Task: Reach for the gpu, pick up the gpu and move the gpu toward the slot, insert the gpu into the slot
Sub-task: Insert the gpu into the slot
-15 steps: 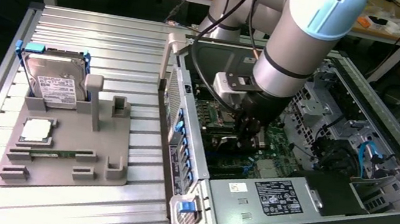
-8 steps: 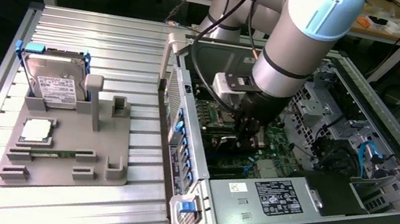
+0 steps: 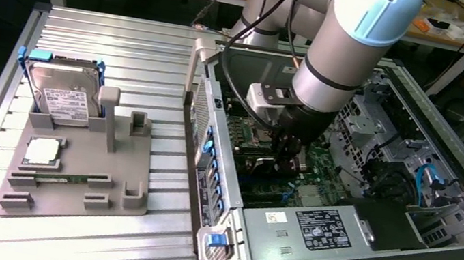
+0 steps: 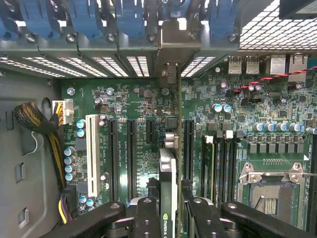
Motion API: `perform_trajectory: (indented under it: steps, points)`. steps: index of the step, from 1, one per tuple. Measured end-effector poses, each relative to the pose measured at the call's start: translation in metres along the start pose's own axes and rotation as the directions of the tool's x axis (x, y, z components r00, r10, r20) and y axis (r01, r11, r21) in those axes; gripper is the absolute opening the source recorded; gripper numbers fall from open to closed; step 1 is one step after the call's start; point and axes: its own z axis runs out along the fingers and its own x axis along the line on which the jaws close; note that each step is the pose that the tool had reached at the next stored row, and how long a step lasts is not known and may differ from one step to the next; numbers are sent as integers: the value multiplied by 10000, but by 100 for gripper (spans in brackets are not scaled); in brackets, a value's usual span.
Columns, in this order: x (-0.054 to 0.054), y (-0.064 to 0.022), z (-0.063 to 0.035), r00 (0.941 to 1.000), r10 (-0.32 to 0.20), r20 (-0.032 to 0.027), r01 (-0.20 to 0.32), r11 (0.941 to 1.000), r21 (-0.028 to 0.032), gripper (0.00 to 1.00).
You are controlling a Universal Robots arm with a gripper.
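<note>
The gpu (image 4: 168,191) is held edge-on between the two black fingers (image 4: 147,218) of the gripper (image 4: 168,218), which is clenched on the card from both sides. In the wrist view the card is seen standing on its thin edge over the green motherboard (image 4: 143,106), lined up along the long black expansion slots (image 4: 131,151); its far end, carrying the metal bracket (image 4: 171,74), reaches the rear wall of the computer case (image 4: 29,148), just under the row of blue retention clips (image 4: 84,20). Whether the card's lower edge is already seated in a slot or only hanging just above the motherboard cannot be told from this angle.

In the exterior view the arm (image 3: 339,56) is lowered into the open computer case (image 3: 453,128), with the gripper (image 3: 285,160) down close to the motherboard (image 3: 324,161), near the middle of the case. A silver power supply (image 3: 314,228) with a white label is seen in the case, on the side of the motherboard nearest the camera.

Outside the case, to the exterior view's left, a grey fixture tray (image 3: 78,176) is set on the ribbed metal table (image 3: 124,52). A hard drive (image 3: 66,102) with a white label is propped at the tray's far end, and a processor chip (image 3: 43,151) lies flat on the tray just in front of it.
</note>
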Motion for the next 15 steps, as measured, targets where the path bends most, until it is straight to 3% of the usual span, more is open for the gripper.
perform_trajectory:
  steps: [15]
  points:
    - [1,1,43,10000,0,-4,0,10000,-2,27]
